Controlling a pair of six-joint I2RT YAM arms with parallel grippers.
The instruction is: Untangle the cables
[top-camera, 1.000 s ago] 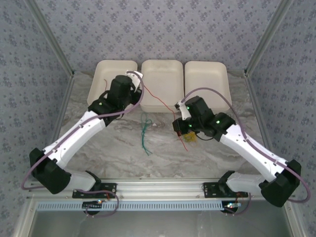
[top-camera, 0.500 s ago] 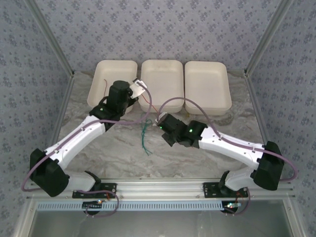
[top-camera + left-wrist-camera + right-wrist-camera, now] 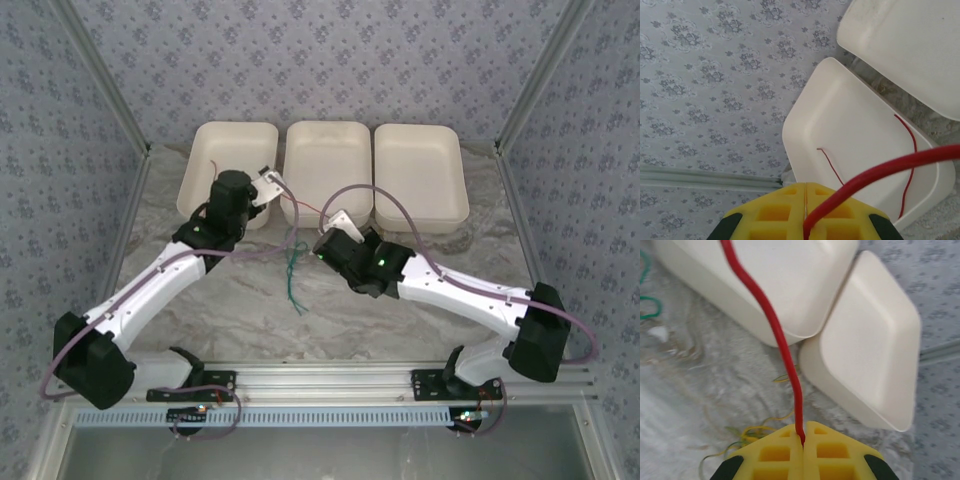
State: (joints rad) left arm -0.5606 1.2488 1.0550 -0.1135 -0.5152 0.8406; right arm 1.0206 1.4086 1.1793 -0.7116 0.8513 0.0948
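One red cable (image 3: pixel 785 355), pinched: left gripper (image 3: pixel 805 210), right gripper (image 3: pixel 802 445); yellow cables (image 3: pixel 752 431).

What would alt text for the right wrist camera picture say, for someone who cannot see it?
The right gripper, yellow and shut at the bottom edge, pinches a red cable that runs up the picture in front of a white tray. A second white tray sits beside it on the marbled table, with yellow cables lying lower left.

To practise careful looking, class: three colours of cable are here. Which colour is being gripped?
The red cable: the left gripper and right gripper are both shut on it, while the green cable and yellow cable lie loose on the table.
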